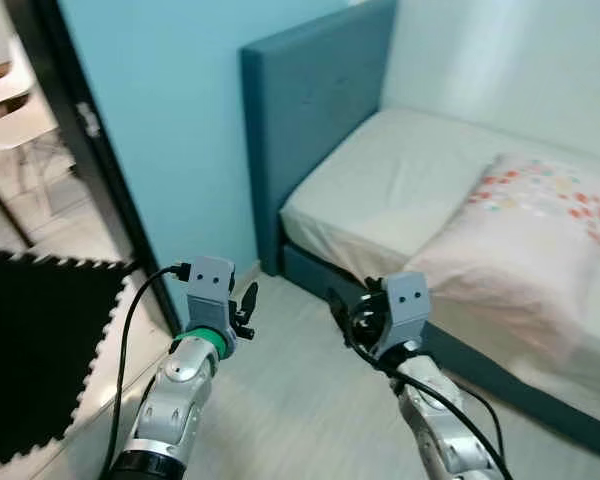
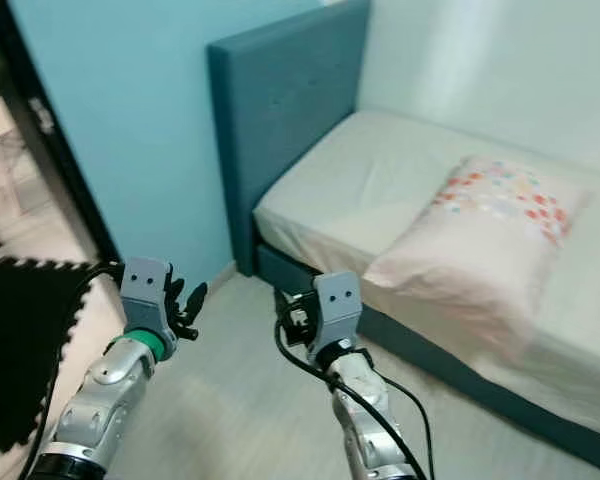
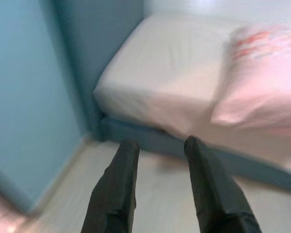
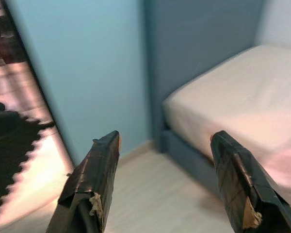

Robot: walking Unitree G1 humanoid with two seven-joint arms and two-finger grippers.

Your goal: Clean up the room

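**Both Grippers Empty Before an Askew Pillow**

Seen from the head camera: a bedroom corner, a bed (image 1: 380,190) with a blue headboard (image 1: 315,110) against a light blue wall (image 1: 160,120), pale sheet laid flat. On the mattress, toward the near edge and turned at an angle to the headboard, a pink pillow (image 1: 520,235) with an orange and red floral patch at its far end. One near corner hanging slightly over the side of the bed frame. Pale wood floor (image 1: 290,400) in front; a black foam mat (image 1: 40,350) with a toothed edge off to the left, by a dark door frame (image 1: 80,140).

Left gripper (image 3: 157,145) raised over the floor, aimed at the near side of the bed, fingers a moderate gap apart, nothing between them. Right gripper (image 4: 165,138) likewise raised, spread wider, holding nothing, pointed at the corner where wall meets headboard.

Likely the thing to tidy: the pillow, judged light, soft and easily squashed, with smooth fabric that may slide on the sheet. No hard edge to clamp; best taken by pinching a corner or a fold of the near long edge, or with one gripper at each short end for a level lift. A single pinch probably lets it droop and swing. Little risk of damage, beyond dragging the sheet along.
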